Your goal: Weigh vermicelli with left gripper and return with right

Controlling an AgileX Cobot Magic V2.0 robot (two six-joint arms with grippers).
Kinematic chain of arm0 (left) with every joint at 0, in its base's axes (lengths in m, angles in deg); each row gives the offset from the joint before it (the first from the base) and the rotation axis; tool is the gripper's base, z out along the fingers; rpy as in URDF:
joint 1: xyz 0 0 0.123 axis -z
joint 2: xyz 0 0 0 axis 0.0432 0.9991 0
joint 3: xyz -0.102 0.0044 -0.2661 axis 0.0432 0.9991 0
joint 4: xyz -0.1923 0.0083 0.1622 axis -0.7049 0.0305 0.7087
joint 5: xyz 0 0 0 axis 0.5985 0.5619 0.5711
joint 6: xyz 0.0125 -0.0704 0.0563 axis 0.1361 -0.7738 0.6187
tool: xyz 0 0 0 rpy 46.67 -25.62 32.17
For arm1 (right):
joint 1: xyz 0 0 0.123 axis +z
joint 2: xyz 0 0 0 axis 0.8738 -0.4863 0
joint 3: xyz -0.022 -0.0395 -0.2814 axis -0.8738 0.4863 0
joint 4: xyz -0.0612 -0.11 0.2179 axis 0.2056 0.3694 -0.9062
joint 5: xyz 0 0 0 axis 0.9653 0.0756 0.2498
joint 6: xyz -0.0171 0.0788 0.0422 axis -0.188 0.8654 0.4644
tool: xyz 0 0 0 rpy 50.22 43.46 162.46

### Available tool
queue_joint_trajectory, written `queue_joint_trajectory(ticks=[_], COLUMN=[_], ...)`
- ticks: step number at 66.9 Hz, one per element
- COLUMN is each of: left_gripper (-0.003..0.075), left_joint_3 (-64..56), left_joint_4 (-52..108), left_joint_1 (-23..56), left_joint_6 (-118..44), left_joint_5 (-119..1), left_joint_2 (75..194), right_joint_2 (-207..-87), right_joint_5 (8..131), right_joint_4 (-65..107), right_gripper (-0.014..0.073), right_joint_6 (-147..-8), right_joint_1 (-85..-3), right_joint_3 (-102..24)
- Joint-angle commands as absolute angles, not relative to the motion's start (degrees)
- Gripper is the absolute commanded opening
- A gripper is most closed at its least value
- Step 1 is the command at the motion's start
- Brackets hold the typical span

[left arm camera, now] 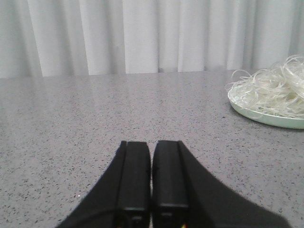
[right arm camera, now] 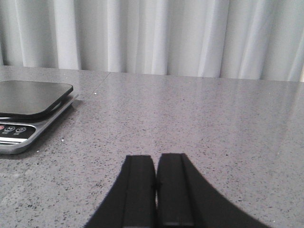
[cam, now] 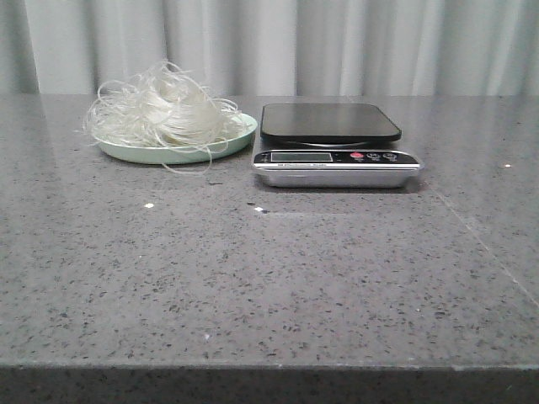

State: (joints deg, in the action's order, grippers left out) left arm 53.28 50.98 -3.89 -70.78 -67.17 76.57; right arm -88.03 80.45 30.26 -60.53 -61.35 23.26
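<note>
The vermicelli [cam: 164, 109], a fluffy whitish nest of thin strands, lies on a pale green plate [cam: 244, 135] at the back left of the table. Part of the vermicelli [left arm camera: 273, 90] and of the plate [left arm camera: 266, 118] also shows in the left wrist view. A kitchen scale [cam: 333, 143] with a black platform and a silver base stands right of the plate, its platform bare; the scale [right arm camera: 28, 111] also shows in the right wrist view. My left gripper [left arm camera: 152, 145] is shut and empty, low over the table. My right gripper [right arm camera: 156, 159] is shut and empty. Neither gripper shows in the front view.
The grey speckled tabletop [cam: 269, 269] stretches from the front edge to a pale curtain [cam: 337, 42] behind. A few loose strands hang over the plate's front rim onto the table.
</note>
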Motion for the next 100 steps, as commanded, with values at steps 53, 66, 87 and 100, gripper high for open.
queue_joint_trajectory(ticks=[53,66,87,100], left_gripper=[0.0127,0.0127,0.0127,0.0127], left_joint_3=[53.64,53.64,44.19,32.83], left_joint_4=[50.56,50.56,49.85,49.85], left_joint_1=[-4.05,-4.05,-3.94,-3.94], left_joint_6=[-71.15,-71.15,-71.15,-71.15], left_joint_5=[-71.89,-75.25,-86.70,-75.84], left_joint_2=[75.48,75.48,75.92,81.68], right_joint_2=[-87.20,-87.20,-87.20,-87.20], right_joint_5=[85.28,85.28,85.28,85.28], right_joint_4=[30.62,30.62,30.62,30.62], right_gripper=[0.0178,0.0178,0.0178,0.0178], right_joint_6=[-60.97,-60.97,-60.97,-60.97], right_joint_1=[-61.16,-61.16,-61.16,-61.16], right_joint_3=[22.52,22.52,22.52,22.52])
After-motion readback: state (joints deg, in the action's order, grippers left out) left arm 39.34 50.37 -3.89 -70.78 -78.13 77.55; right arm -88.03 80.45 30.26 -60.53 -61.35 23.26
